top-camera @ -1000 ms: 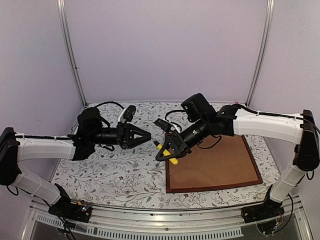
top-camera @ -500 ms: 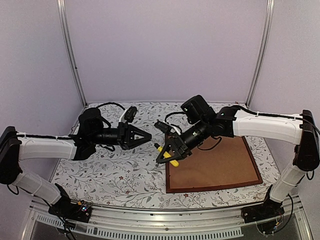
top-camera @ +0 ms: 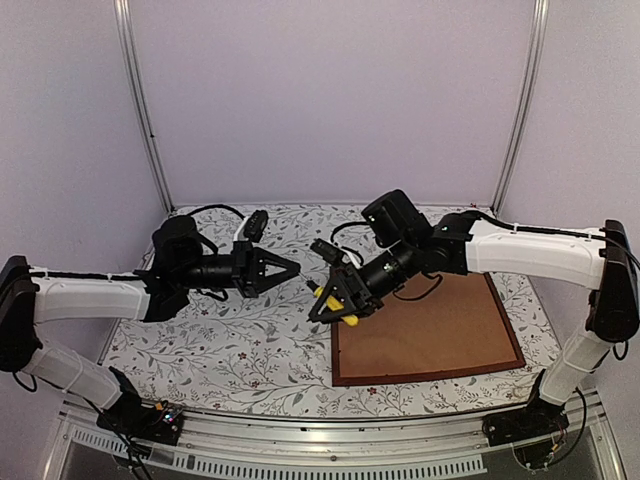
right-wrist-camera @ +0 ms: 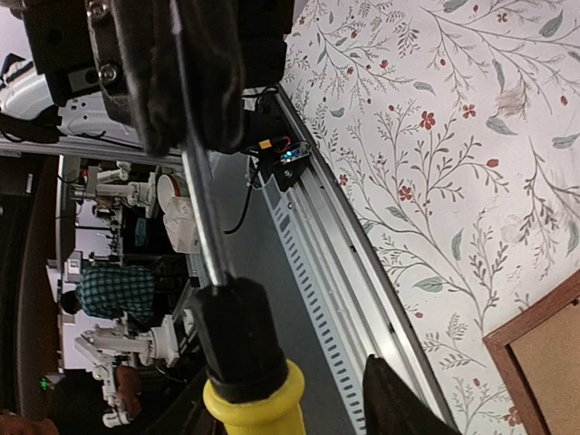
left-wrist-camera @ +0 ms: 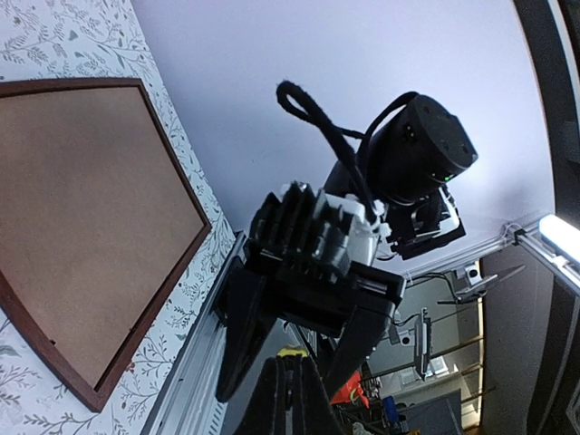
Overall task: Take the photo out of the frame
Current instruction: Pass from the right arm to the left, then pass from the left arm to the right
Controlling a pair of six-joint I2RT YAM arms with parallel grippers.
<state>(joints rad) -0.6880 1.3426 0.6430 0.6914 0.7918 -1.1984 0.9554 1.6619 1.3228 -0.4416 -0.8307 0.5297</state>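
Note:
The frame (top-camera: pixel 430 378) lies face down on the right of the table, its plain brown backing board (top-camera: pixel 425 330) up; the photo is hidden beneath. The rim also shows in the left wrist view (left-wrist-camera: pixel 177 159) and the right wrist view (right-wrist-camera: pixel 521 323). Above the table left of it, a screwdriver (top-camera: pixel 320 293) with a black and yellow handle (right-wrist-camera: pixel 240 344) hangs between both grippers. My left gripper (top-camera: pixel 296 268) is shut on its metal shaft (right-wrist-camera: pixel 195 208). My right gripper (top-camera: pixel 325 305) stands open around the handle, with a gap at one finger (right-wrist-camera: pixel 394 399).
A floral cloth (top-camera: pixel 250 350) covers the table. A metal rail (top-camera: pixel 330 445) runs along the near edge, and lilac walls with upright posts (top-camera: pixel 140 110) close in the back. Cables trail behind both wrists.
My right gripper's jaws have opened off the screwdriver handle, while my left gripper has closed on the shaft. Both arms have stayed almost in place.

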